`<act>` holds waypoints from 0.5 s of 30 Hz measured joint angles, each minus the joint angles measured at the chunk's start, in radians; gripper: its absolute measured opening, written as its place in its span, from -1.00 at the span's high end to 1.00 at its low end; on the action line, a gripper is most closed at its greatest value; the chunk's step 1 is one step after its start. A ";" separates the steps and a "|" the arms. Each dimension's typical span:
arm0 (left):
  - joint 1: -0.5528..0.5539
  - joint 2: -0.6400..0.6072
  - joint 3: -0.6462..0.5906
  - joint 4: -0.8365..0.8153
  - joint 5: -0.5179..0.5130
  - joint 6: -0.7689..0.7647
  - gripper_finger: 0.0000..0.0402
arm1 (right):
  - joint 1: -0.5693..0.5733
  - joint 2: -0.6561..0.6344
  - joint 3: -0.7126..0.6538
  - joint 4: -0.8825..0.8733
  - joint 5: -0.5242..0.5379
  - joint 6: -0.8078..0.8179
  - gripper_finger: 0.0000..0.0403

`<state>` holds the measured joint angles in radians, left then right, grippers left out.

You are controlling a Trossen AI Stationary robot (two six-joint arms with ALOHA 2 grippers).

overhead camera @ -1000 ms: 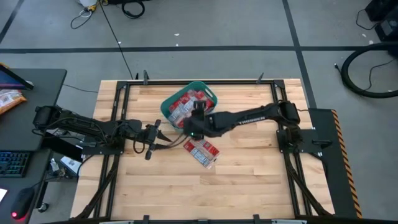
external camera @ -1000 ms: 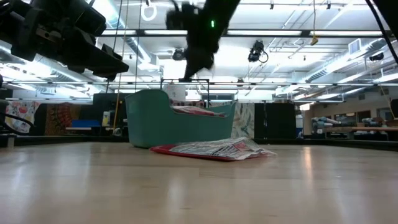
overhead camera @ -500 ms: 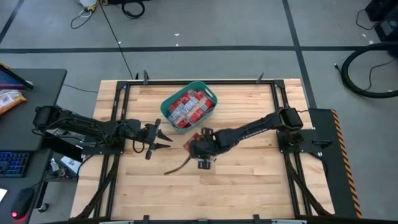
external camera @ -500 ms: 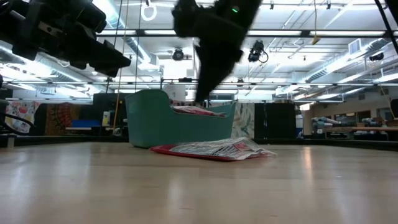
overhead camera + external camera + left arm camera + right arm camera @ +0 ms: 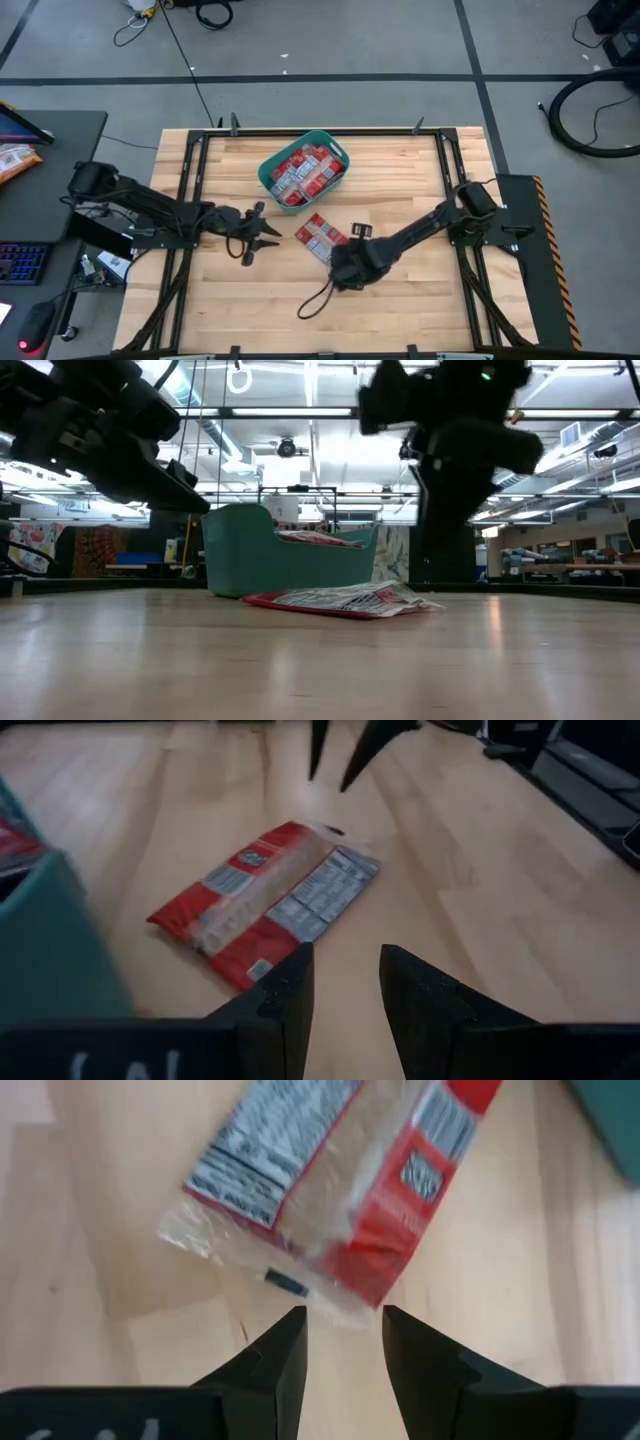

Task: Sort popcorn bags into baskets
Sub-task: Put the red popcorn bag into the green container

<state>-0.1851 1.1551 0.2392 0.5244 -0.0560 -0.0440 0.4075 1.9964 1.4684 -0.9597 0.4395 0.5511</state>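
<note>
A teal basket [image 5: 268, 170] stands at the table's far middle with several red popcorn bags [image 5: 305, 170] inside; its wall also shows in the low view [image 5: 260, 565]. One more red popcorn bag [image 5: 322, 237] lies flat on the wood near the basket, also seen in the other views [image 5: 265, 905] [image 5: 330, 1190] [image 5: 345, 600]. My right gripper [image 5: 343, 262] [image 5: 345, 1345] is open just on the near side of that bag, pointing at it. My left gripper [image 5: 270, 235] [image 5: 345, 990] is open to the bag's left, aimed at it, a short way off.
A dark cable loop [image 5: 315, 300] hangs in the air by the right arm, toward the near edge. Bare wood lies to the right and near side of the loose bag. A desk with a keyboard [image 5: 20, 262] stands off the table's left.
My right gripper has swung from above the basket toward the near edge, passing over the loose bag, and has come down low on the bag's near side. My left gripper has dipped a little. The loose bag has stayed put.
</note>
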 joint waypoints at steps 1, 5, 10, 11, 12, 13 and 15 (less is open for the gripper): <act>-0.006 0.013 0.010 0.001 -0.001 -0.004 0.40 | 0.004 -0.009 -0.027 0.015 0.001 0.020 0.32; -0.030 0.077 0.071 -0.015 -0.024 -0.019 0.40 | 0.005 -0.035 -0.130 0.089 -0.009 0.081 0.32; -0.056 0.199 0.184 -0.119 -0.110 -0.015 0.40 | 0.000 -0.047 -0.210 0.128 0.079 0.130 0.32; -0.057 0.226 0.202 -0.137 -0.127 -0.014 0.40 | -0.004 -0.047 -0.225 0.142 0.086 0.128 0.32; -0.057 0.254 0.219 -0.149 -0.138 -0.014 0.40 | -0.008 -0.047 -0.241 0.180 0.087 0.118 0.32; -0.057 0.277 0.229 -0.161 -0.141 -0.012 0.40 | -0.010 -0.047 -0.259 0.244 0.084 0.097 0.32; -0.057 0.320 0.246 -0.179 -0.143 -0.010 0.40 | -0.014 -0.047 -0.292 0.398 0.048 0.030 0.32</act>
<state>-0.2424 1.4755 0.4850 0.3457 -0.1986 -0.0541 0.3935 1.9495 1.1764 -0.5619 0.4875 0.5812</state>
